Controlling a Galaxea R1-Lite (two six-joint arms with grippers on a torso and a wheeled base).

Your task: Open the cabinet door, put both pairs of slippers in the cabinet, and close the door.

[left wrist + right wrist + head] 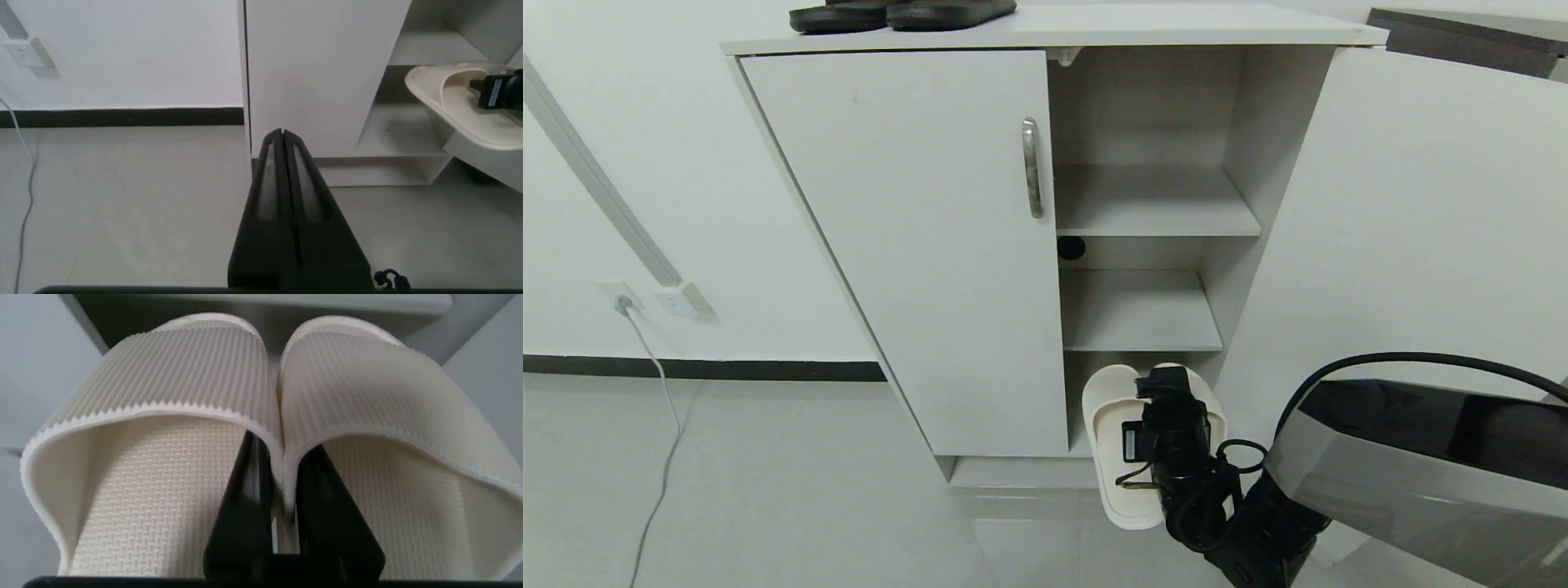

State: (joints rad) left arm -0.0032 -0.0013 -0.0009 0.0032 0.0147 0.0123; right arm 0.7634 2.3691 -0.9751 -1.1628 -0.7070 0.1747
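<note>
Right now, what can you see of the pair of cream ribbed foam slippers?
The pair of cream ribbed foam slippers sits side by side, wide ribbed straps up, textured insoles showing. The right gripper is shut on their touching inner edges, holding them off the floor, toes toward the open bottom compartment of the white cabinet.

No text, number or sign can be read. The one printed thing is a small label (1130, 445) on the side of the right end effector (1168, 382), which clamps the slippers (1107, 425) at the foot of the cabinet (890, 245), in front of its open side; the print on it is too small to make out. The left wrist view catches the same label (499, 90) beside the cabinet's lowest shelf, and there too it cannot be read.
</note>
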